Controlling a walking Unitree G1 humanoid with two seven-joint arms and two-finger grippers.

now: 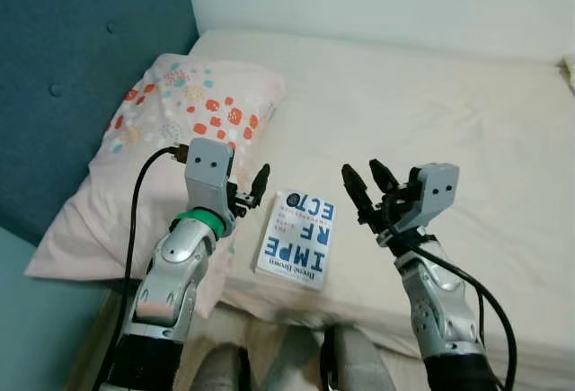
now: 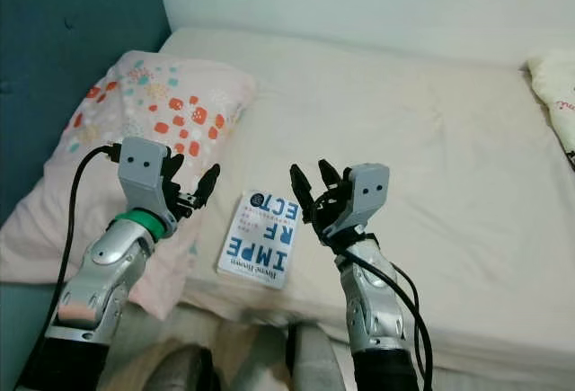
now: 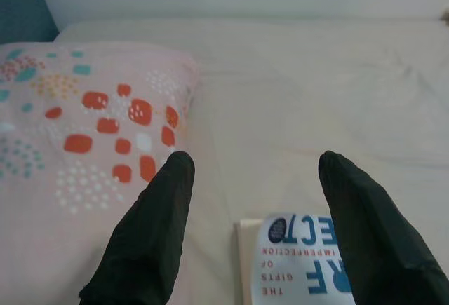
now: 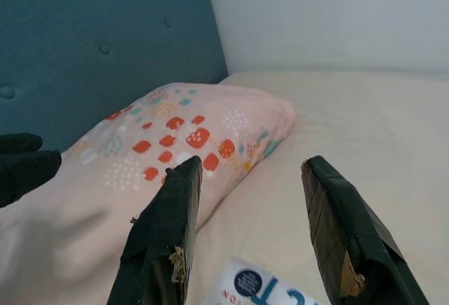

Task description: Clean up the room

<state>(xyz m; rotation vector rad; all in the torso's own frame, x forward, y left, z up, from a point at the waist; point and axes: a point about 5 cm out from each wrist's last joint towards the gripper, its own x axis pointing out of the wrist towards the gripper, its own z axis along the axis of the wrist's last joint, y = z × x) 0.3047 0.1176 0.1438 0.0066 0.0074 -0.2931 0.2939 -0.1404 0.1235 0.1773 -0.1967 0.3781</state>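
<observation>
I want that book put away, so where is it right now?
The book lies flat on the bed near its front edge, just beside the patterned pillow, between the open left gripper and open right gripper.

Silver jointed arms, grey boxy wrist housings with two dark screws each. Left gripper and right gripper: long black fingers. Green ring on left wrist, black cables on both.

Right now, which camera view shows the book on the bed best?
The left eye view: the whole book lies flat there, uncovered. The right eye view shows it equally whole. Both wrist views catch just its top part between black fingers.
</observation>
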